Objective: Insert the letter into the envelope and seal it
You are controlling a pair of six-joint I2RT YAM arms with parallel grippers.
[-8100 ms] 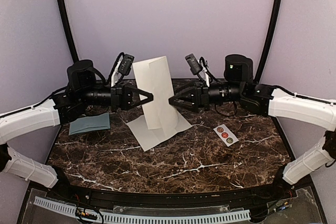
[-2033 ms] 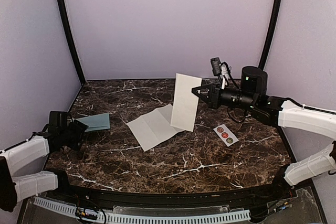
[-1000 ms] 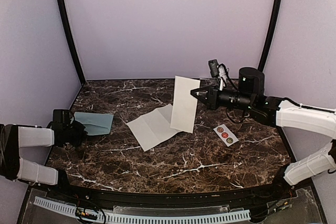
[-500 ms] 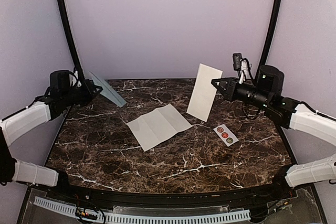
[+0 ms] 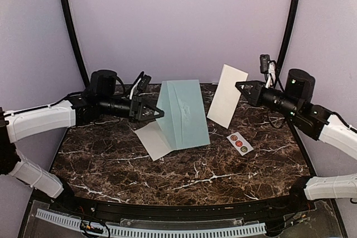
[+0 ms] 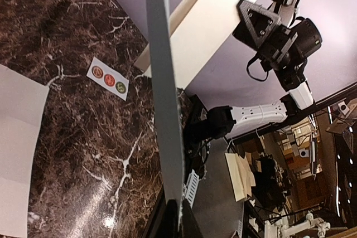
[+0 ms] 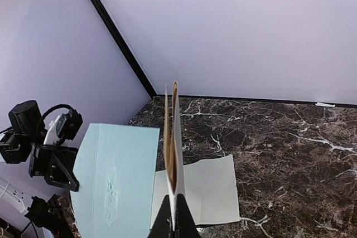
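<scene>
The pale teal envelope [image 5: 184, 114] stands upright above the middle of the table, pinched at its left edge by my left gripper [image 5: 159, 113], which is shut on it. The left wrist view sees the envelope [image 6: 164, 98] edge-on, rising from the left gripper [image 6: 177, 222]. The folded white letter [image 5: 227, 95] hangs in the air to the right, held at its upper right edge by my shut right gripper [image 5: 239, 86]. In the right wrist view the letter [image 7: 173, 143] is edge-on above the right gripper [image 7: 175, 215], with the envelope [image 7: 114, 176] to its left. Envelope and letter are apart.
A second white creased sheet [image 5: 152, 140] lies flat on the marble table [image 5: 195, 176], partly behind the envelope. A small white strip of round stickers [image 5: 239, 142] lies to the right of centre. Lilac walls and black poles enclose the back and sides.
The left arm has swung the envelope from the far left to the table's middle, over the flat sheet. The right gripper has carried the letter to the right.
</scene>
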